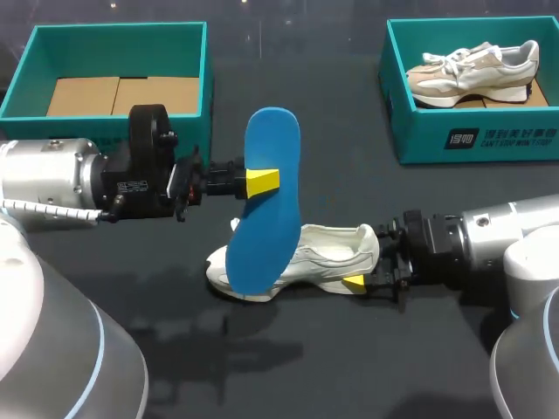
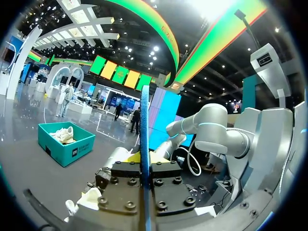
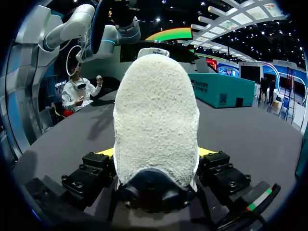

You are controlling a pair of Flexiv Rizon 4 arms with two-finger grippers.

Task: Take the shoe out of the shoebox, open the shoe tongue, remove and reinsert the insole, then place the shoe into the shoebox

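My left gripper (image 1: pixel 262 182) is shut on a blue insole (image 1: pixel 266 140), which stands nearly upright above the table with its lower end in front of the shoe's toe half. In the left wrist view the insole (image 2: pixel 144 125) shows edge-on, clamped in the left gripper (image 2: pixel 144 162). The white shoe (image 1: pixel 306 255) stands on its sole on the dark table. My right gripper (image 1: pixel 365 266) is shut on its heel. In the right wrist view the fuzzy white heel (image 3: pixel 156 110) fills the space between the right gripper's (image 3: pixel 156 154) fingers.
A teal shoebox (image 1: pixel 206 70) with only cardboard in it stands at the back left. A second teal shoebox (image 1: pixel 472 140) at the back right holds a beige and white shoe (image 1: pixel 476 72). Bare dark table lies in front of the held shoe.
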